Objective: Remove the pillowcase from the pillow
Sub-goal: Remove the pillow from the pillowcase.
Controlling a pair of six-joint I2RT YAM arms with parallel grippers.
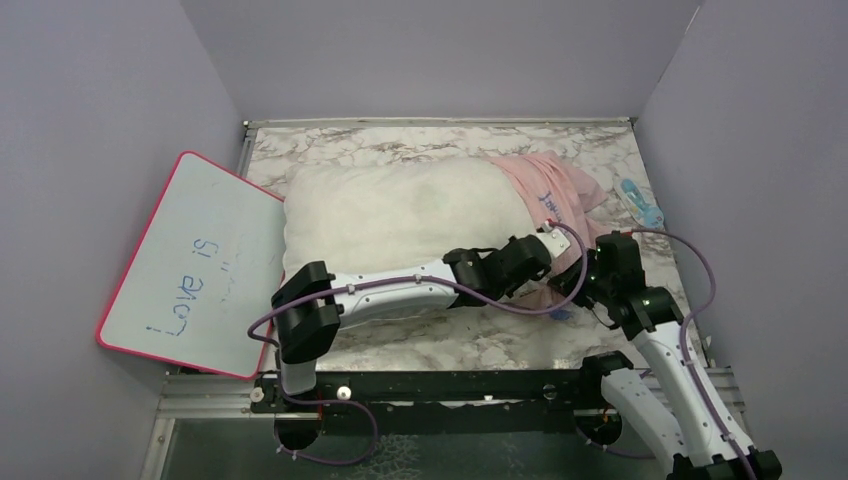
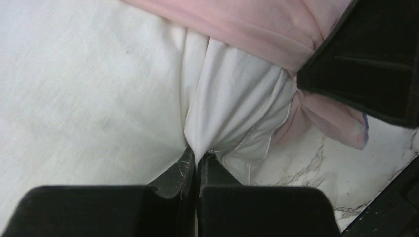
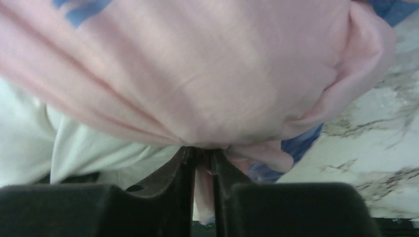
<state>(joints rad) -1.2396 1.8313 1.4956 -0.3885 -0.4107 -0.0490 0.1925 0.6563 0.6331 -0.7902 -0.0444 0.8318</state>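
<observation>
The white pillow (image 1: 400,215) lies across the marble table, bare over most of its length. The pink pillowcase (image 1: 560,190) is bunched over its right end, pale pink side up, with a blue edge showing near the grippers. My left gripper (image 1: 545,250) is shut on a pinched fold of the white pillow (image 2: 232,94) near its right front corner, as the left wrist view shows (image 2: 198,154). My right gripper (image 1: 590,272) is closing on the pink pillowcase (image 3: 207,74), its fabric caught between the fingers (image 3: 202,153). The two grippers are close together.
A pink-edged whiteboard (image 1: 190,265) with writing leans at the table's left edge. A small blue object (image 1: 640,203) lies at the right near the wall. Purple walls enclose the marble table (image 1: 450,345) on three sides.
</observation>
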